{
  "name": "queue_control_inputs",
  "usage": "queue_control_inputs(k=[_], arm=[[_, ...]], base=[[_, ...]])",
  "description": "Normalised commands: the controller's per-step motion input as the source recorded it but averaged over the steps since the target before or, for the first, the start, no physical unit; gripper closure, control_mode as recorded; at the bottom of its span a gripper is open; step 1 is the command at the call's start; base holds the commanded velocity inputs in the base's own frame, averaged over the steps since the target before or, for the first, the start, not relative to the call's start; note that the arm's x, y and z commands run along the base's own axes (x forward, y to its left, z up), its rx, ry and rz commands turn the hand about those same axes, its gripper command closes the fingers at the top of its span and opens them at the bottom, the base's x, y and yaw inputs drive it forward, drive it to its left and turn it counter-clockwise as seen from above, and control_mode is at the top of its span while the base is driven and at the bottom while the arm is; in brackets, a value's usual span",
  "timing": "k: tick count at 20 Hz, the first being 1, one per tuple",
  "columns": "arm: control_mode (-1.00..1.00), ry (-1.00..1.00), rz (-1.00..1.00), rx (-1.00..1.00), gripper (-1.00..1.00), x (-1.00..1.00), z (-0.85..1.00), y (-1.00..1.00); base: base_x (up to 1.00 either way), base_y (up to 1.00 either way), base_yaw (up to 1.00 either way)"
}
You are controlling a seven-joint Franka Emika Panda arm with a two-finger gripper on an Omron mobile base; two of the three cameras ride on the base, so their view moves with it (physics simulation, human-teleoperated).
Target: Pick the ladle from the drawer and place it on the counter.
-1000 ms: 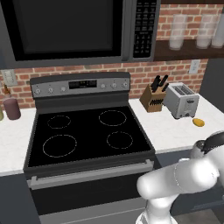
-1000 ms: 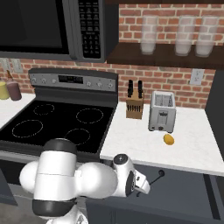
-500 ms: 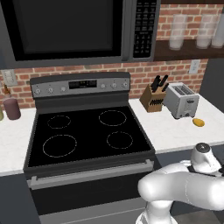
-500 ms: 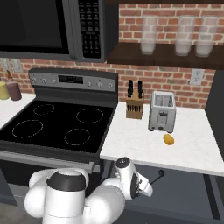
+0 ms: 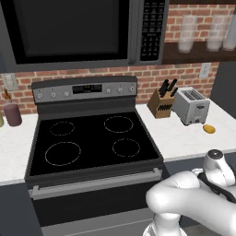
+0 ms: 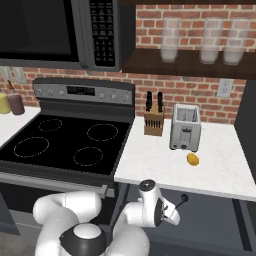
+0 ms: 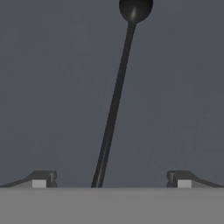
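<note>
The ladle (image 7: 114, 105) is thin and black and lies on the grey floor of the open drawer (image 6: 215, 220). Its long handle runs up the hand view to the round bowl (image 7: 135, 8) at the top. My gripper (image 7: 111, 179) is open, one fingertip (image 7: 41, 180) on each side of the handle's near end, both well apart from it. From the right base view, the gripper (image 6: 167, 212) hangs low over the drawer, with the ladle's end (image 6: 184, 198) poking up beside it. The white speckled counter (image 6: 160, 160) lies just above, also visible as the counter (image 5: 184, 136).
A toaster (image 6: 185, 127), a knife block (image 6: 153, 120) and a small yellow-orange item (image 6: 192, 159) stand on the counter. The black stovetop (image 5: 92, 143) lies to the left, a microwave (image 5: 78, 27) above it. Bottles (image 6: 12, 102) sit at the far left.
My arm has folded lower, its elbow and upper links sinking toward the floor, while the hand stays low over the drawer. The ladle has not moved.
</note>
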Motion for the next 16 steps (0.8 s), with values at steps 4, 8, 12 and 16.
queue_control_inputs(k=[4, 8, 12, 16], arm=[[-1.0, 0.0, 0.0, 0.0, -1.0, 0.0, -0.18, 0.0], [-1.0, 0.0, 0.0, 0.0, -1.0, 0.0, -0.13, 0.0], [-1.0, 0.0, 0.0, 0.0, -1.0, 0.0, -0.14, 0.0], [-1.0, 0.0, 0.0, 0.0, -1.0, 0.0, -0.21, 0.0]], base=[[0.0, 0.0, 0.0], [0.0, 0.0, 0.0], [0.0, 0.0, 0.0], [0.0, 0.0, 0.0]])
